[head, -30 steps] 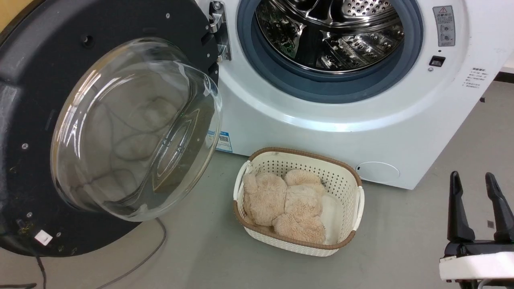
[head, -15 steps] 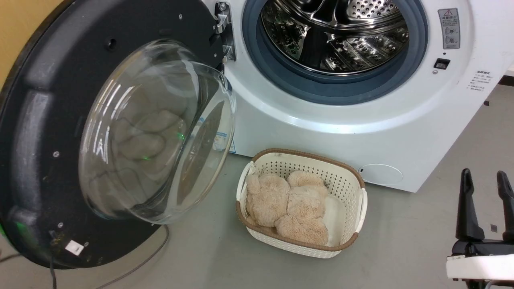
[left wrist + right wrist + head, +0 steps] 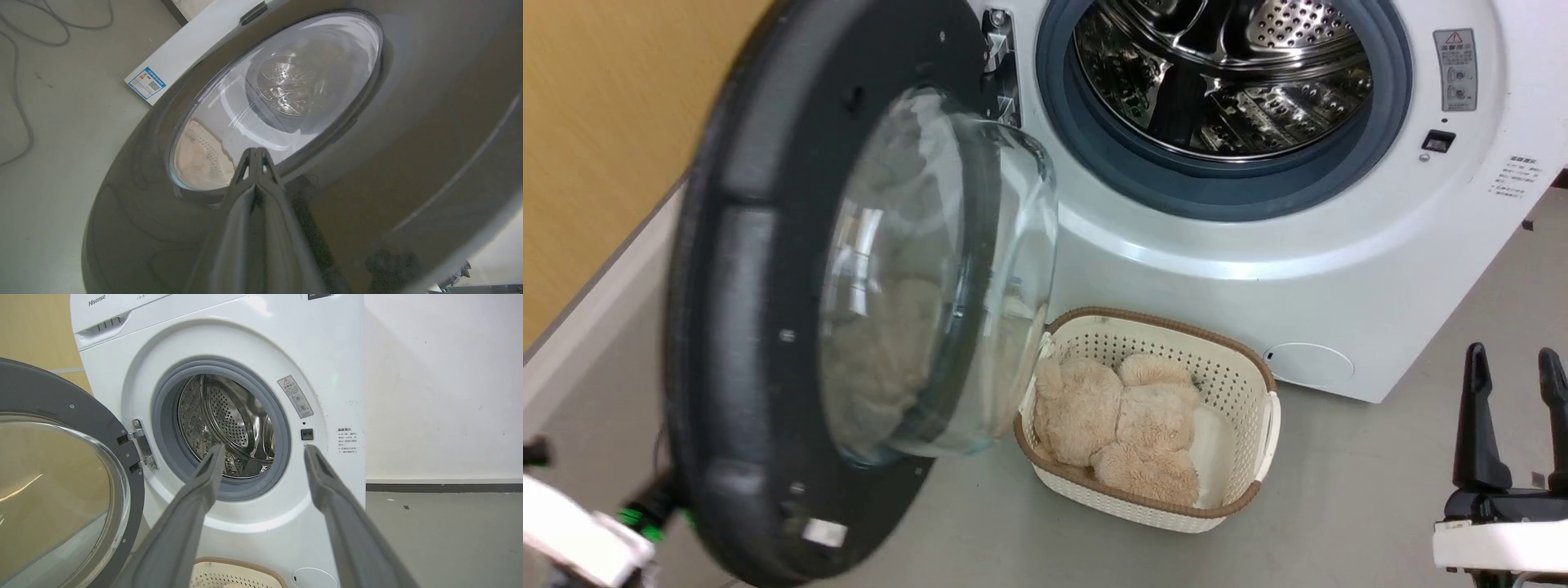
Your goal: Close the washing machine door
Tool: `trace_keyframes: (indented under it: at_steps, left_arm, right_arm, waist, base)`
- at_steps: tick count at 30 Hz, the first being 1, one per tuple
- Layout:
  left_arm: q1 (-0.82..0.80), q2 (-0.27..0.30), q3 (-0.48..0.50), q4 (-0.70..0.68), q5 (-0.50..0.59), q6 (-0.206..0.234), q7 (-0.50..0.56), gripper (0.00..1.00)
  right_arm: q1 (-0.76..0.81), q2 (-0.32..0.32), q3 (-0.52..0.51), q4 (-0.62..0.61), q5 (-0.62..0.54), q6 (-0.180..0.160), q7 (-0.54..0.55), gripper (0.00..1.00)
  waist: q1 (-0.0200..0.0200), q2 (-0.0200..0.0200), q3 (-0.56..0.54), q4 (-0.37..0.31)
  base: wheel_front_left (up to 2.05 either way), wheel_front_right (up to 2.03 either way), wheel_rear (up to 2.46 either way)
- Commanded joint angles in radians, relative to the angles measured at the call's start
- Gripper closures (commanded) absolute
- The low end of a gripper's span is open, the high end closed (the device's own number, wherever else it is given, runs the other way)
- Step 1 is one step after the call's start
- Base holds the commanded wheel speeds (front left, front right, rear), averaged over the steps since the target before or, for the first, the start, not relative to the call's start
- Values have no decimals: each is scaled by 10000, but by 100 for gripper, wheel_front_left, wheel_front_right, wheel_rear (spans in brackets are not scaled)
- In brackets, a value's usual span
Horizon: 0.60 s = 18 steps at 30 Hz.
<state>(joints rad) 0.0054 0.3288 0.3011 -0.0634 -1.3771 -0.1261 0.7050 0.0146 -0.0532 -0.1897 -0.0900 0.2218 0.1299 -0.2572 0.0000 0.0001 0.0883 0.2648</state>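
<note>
— Where is the large round door [image 3: 737, 343] with the glossy black rim and the clear glass bowl?
— It stands half open, hinged at the left of the big white washing machine [image 3: 1258, 269], near the cream perforated basket [image 3: 1235, 384].
— And the fingers?
— The left gripper [image 3: 256, 152] has its fingers pressed together at the door's outer face. The right gripper [image 3: 1512, 355] has its fingers spread and empty, well apart from the door.

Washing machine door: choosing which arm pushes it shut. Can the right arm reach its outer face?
Probably not. The right gripper hangs open at far right; the outer face of the washing machine door is turned away leftward, with the laundry basket between. The left gripper, shut, is at that face.
</note>
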Motion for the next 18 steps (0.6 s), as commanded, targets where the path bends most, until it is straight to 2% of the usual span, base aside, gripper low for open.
trace_keyframes:
  at_steps: [1,11,18]
  left_arm:
    - [204,-86,-188,-147,-78,-45,55,100]
    - [786,-542,-2886,-1522,183,-45,-347,100]
    - [134,-962,-4986,-1319,182,-46,-783,100]
  right_arm:
    - [88,30,14,3,57,8,-45,0]
    - [83,30,54,175,-65,8,-45,0]
    - [25,30,124,381,-184,8,-45,0]
  waist:
    - [0,-1,-18,-39]
    - [0,-1,-60,-465]
    - [0,-1,69,-1127]
  base:
    - [0,0,0]
    - [0,0,0]
    - [0,0,0]
